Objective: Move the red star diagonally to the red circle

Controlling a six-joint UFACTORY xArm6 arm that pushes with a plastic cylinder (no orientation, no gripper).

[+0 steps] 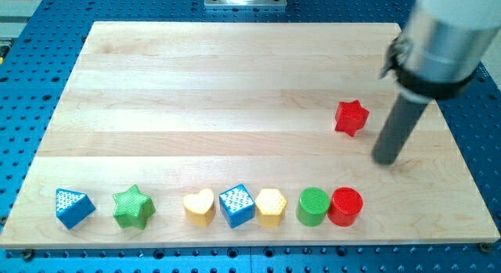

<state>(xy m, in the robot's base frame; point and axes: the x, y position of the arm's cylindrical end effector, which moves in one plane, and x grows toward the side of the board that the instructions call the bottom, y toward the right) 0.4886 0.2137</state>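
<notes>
Resting right of red star [351, 117], my tip [385, 159], apart, slightly lower, no pincer

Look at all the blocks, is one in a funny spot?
Yes, the red star sits alone at the view's right, far above the tidy row along the view's bottom where the red circle touches the green circle. My tip is just right of the star. Nothing looks broken.

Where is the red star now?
The red star lies alone at the view's right, just left of my tip, well above the red circle.
</notes>
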